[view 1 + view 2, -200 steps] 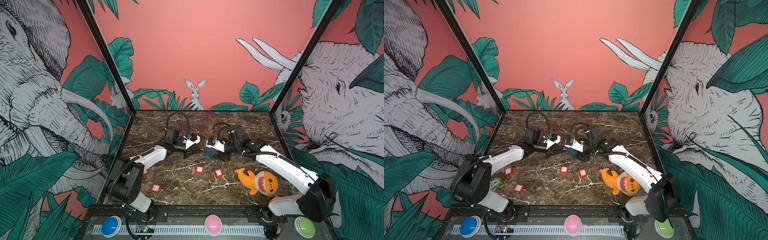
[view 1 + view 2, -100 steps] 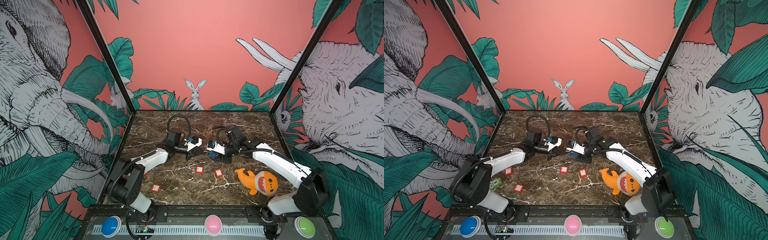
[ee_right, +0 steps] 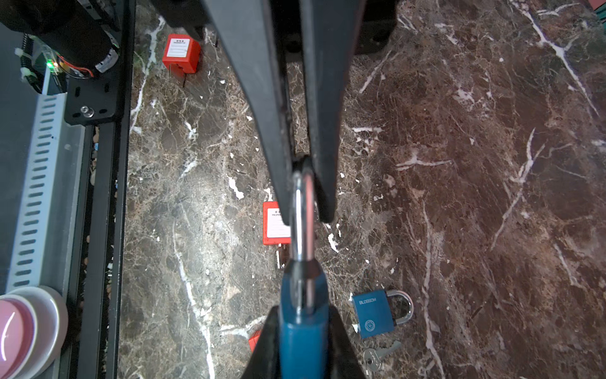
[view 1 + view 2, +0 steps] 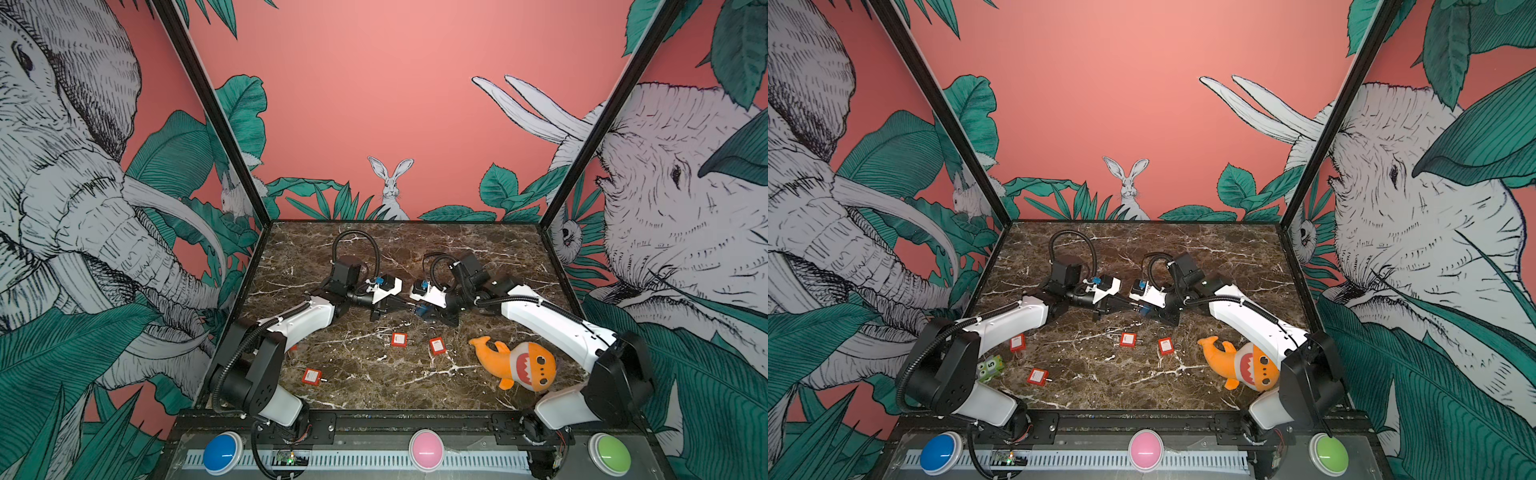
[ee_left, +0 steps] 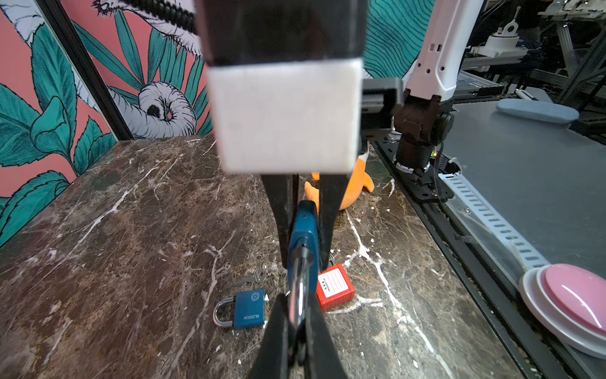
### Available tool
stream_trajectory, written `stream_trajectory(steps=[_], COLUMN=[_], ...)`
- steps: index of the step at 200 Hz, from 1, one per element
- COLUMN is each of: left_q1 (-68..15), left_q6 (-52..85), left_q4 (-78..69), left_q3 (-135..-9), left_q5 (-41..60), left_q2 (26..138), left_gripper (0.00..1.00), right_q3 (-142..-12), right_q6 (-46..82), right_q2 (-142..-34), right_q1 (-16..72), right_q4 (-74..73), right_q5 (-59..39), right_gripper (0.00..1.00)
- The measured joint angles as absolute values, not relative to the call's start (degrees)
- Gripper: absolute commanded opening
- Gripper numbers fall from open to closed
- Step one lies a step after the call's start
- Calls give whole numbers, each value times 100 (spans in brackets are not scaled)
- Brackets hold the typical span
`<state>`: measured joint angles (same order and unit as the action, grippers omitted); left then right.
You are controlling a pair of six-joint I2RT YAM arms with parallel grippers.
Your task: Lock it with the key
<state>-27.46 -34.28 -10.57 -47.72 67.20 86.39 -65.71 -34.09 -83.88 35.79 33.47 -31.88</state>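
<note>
A blue padlock [image 3: 303, 331] hangs above the marble between both grippers at the middle of the table [image 4: 422, 309]. My left gripper [image 5: 296, 308] is shut on its silver shackle [image 5: 299, 285]. My right gripper [image 3: 303, 315] has its jaws closed against the blue body [image 5: 303, 226]. In both top views the two grippers meet tip to tip [image 4: 1144, 308]. A small silver key [image 3: 380, 356] lies flat on the marble beside a second blue padlock [image 3: 377, 311], below the held one. No key shows in the held padlock.
Several red padlocks [image 4: 399, 339] [image 4: 437, 345] [image 4: 311, 376] lie on the marble nearer the front. An orange shark plush [image 4: 519, 363] rests at the front right. A green number toy [image 4: 990, 368] sits by the left arm's base.
The right gripper has stayed beside the left gripper at the padlock. The left gripper has stayed shut on the shackle.
</note>
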Motion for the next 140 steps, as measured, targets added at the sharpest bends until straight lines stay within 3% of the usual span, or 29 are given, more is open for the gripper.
stream_trajectory(steps=[140], left_q1=[-3146], left_q6=[-3470], left_q4=[-1100], left_q3=[-5026], left_q5=[6342], left_q2=[8833], left_gripper=[0], right_q3=[-6184], right_q6=[-3166], right_q2=[-8132], right_q1=[3336], right_q4=[3190], right_q5=[-3428], right_gripper=[0])
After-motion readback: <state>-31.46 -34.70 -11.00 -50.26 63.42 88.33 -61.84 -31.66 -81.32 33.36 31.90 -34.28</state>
